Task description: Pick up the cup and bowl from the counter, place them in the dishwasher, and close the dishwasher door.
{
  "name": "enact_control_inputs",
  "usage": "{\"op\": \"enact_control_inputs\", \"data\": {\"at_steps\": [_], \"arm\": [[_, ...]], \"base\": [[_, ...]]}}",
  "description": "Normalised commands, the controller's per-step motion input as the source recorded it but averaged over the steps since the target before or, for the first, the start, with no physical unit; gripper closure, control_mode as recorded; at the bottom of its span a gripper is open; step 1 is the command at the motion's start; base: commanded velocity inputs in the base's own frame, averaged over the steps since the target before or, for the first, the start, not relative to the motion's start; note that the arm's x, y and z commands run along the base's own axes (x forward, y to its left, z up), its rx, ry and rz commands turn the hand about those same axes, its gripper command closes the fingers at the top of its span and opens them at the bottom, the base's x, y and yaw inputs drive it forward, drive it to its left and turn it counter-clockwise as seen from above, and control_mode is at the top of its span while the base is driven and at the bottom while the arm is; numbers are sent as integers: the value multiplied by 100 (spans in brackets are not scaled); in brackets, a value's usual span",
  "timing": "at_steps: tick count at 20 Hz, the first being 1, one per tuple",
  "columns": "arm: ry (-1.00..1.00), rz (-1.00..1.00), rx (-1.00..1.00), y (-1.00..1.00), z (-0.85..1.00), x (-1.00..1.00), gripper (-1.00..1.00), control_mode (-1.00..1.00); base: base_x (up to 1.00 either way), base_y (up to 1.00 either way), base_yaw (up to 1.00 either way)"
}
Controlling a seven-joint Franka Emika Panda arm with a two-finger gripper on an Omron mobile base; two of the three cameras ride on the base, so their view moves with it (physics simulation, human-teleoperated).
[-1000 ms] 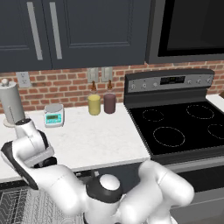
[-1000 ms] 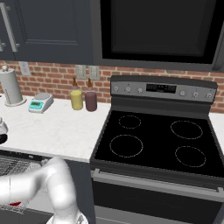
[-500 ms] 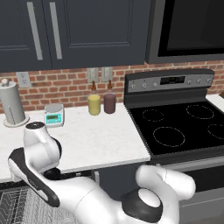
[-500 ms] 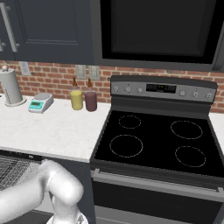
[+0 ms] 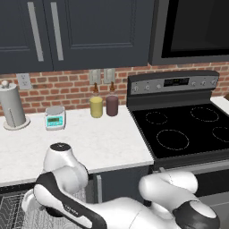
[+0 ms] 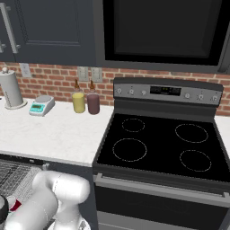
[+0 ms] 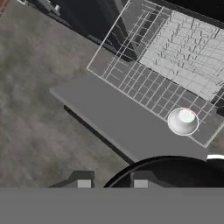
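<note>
One cup in dishwasher rack, one bowl pinched by jaws, two canisters

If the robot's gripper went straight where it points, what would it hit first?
Probably the flat grey inside of the open dishwasher door, just before the light grey wire rack. The gripper holds the round black bowl, which might touch first.

No text, label, brand or number can be read. The stove's control panel carries a small display, and the little scale near the table's back edge has a greenish screen, but whatever stands on either is too small and blurred to make out.
</note>
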Motion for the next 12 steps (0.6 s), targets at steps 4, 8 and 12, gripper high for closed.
{"op": "enact_control_inputs", "data": {"at_steps": [4, 8, 12], "arm": [[-13, 28, -23, 26, -21, -63, 100, -100], [1, 33, -15, 9, -11, -27, 100, -100], [15, 27, 0, 0, -24, 13, 100, -100]], "base": [[0, 0, 0], [0, 0, 0], [0, 0, 0]]}}
